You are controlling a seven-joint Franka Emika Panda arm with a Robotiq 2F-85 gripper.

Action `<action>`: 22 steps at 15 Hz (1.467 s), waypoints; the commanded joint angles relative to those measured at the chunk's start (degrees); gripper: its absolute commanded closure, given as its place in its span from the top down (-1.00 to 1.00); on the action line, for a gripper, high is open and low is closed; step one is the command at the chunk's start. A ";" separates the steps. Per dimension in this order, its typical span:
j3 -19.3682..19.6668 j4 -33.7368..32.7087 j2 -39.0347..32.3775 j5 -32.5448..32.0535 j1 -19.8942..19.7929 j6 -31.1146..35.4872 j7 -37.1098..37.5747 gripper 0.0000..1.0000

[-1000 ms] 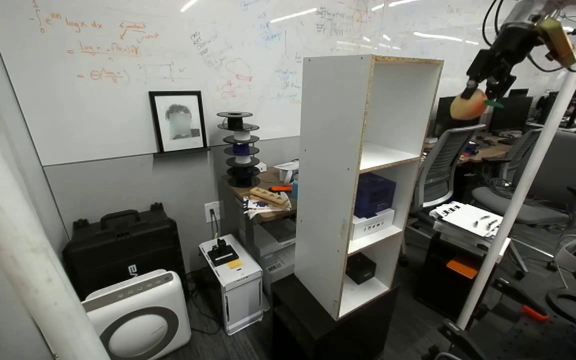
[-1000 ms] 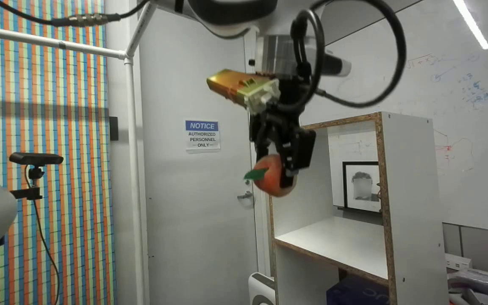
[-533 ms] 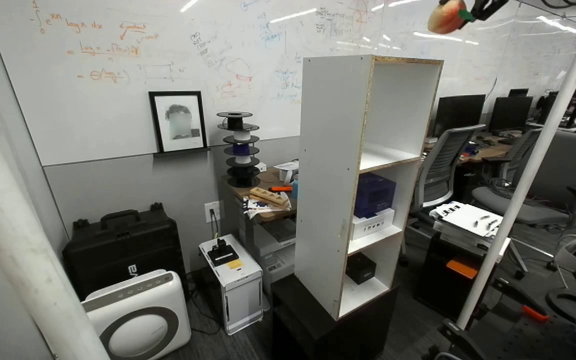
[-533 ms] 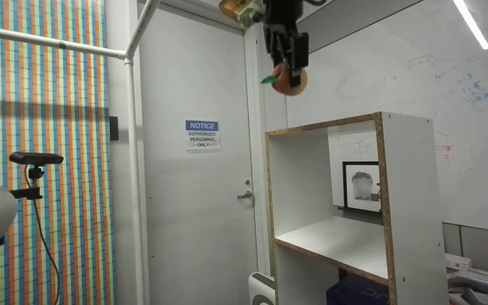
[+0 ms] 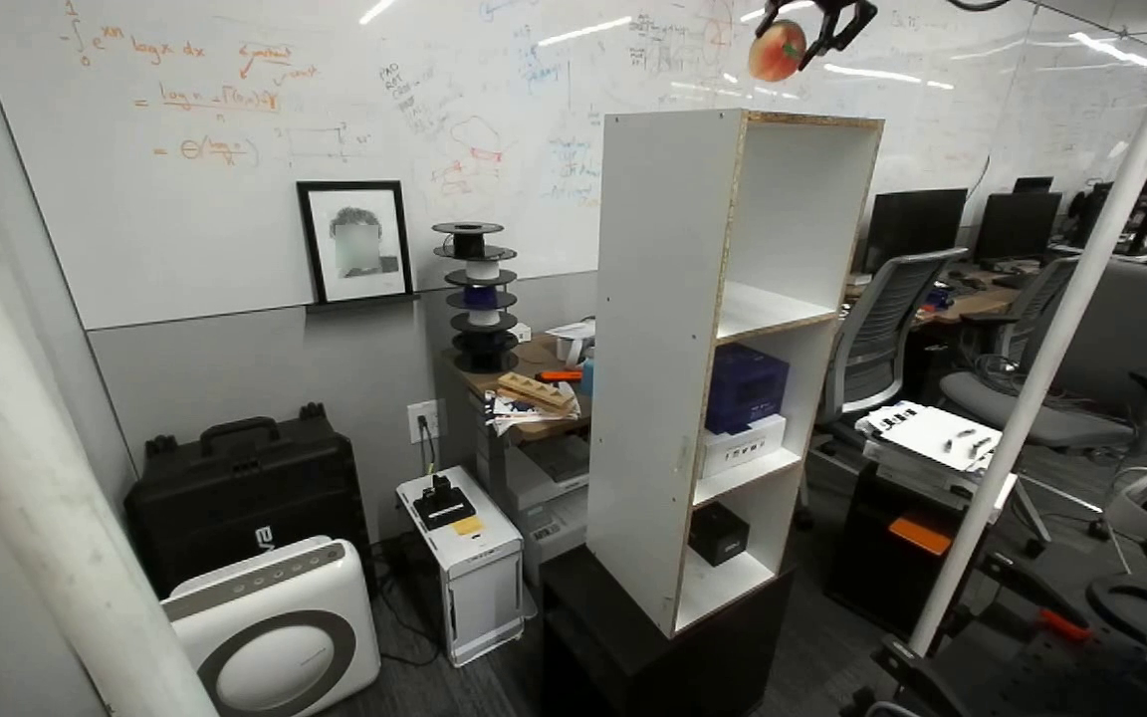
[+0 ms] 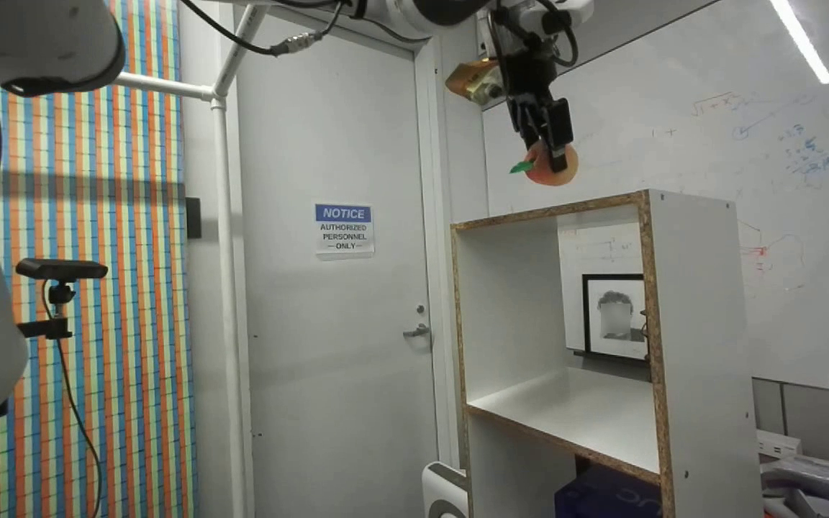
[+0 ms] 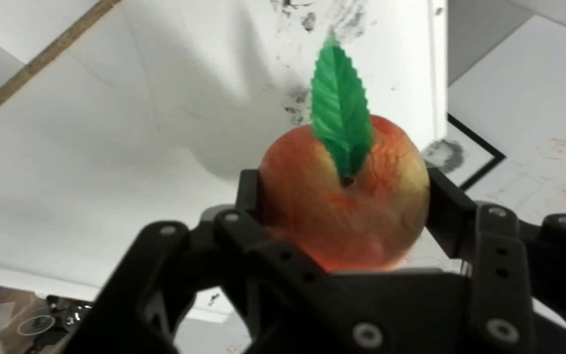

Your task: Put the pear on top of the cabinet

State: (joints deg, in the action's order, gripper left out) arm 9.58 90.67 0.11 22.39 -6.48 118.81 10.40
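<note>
The pear (image 5: 776, 54) is a rounded orange-yellow fruit with a green leaf. My gripper (image 6: 548, 154) is shut on the pear, one finger on each side, and holds it in the air. The pear also fills the middle of the wrist view (image 7: 352, 221). The cabinet (image 5: 668, 349) is a tall white open-fronted shelf unit on a dark base. In both exterior views the pear appears above the cabinet's top edge, with a gap between them. In the wrist view the cabinet's white top (image 7: 91, 187) lies beneath the pear, with dark smudges on it.
A dark blue box (image 5: 748, 386) and a small black box (image 5: 719, 533) stand in lower compartments. A whiteboard (image 5: 494, 129) with a framed picture (image 5: 356, 242) is behind. A white pole (image 5: 1051, 349) stands to the right. Office chairs (image 5: 892, 329) are behind it.
The gripper has carried the pear up from beside the cabinet's upper compartment. It then moved across over the cabinet's top and came down a little. The pear has stayed between the fingers.
</note>
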 commanded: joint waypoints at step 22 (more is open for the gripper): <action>-1.96 7.56 12.92 -17.03 -0.47 -32.09 -1.64 1.00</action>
State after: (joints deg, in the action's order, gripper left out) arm 7.88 88.81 5.08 8.25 -6.63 86.58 14.00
